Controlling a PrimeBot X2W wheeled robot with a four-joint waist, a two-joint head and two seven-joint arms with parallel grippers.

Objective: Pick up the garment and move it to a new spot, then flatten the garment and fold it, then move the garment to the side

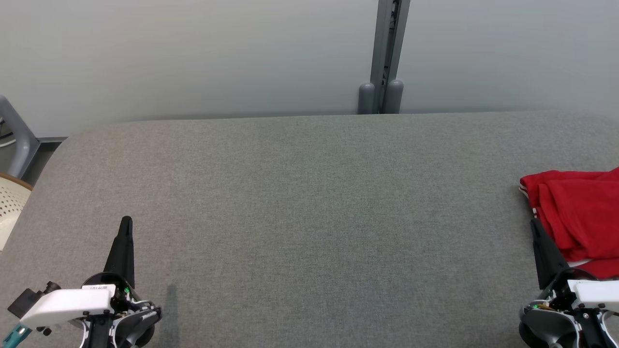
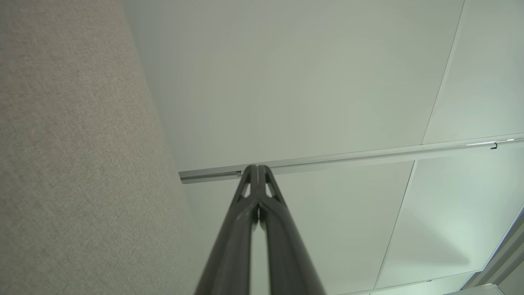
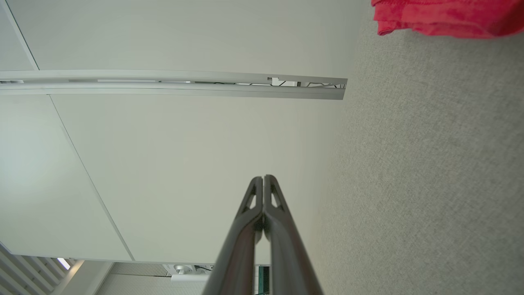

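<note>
table in the head view: a wide grey fabric-covered table (image 1: 309, 217) before a pale wall. the left gripper (image 1: 126, 223) sits at the lower left and the right gripper (image 1: 535, 224) at the lower right. each has its two dark fingers pressed together into one point, holding nothing. both sit low at the near edge, likely to leave the middle free for laying cloth out.

the red garment (image 1: 575, 212) lies at the table's far right, partly cut off by the frame, just beside the right gripper's fingers. whether they touch i cannot tell. it is a loose stack of overlapping layers with thin white trim at its left edge, not spread flat. i cannot judge whether it awaits pick-up or sits set aside.

left wrist view: fingers shut with no gap at the tips, pointing along the table toward the wall, nothing between them.

right wrist view: fingers likewise closed and empty. a corner of the red cloth shows at the upper right, apart from the tips, its soft doubled edges resting on the grey weave.
</note>
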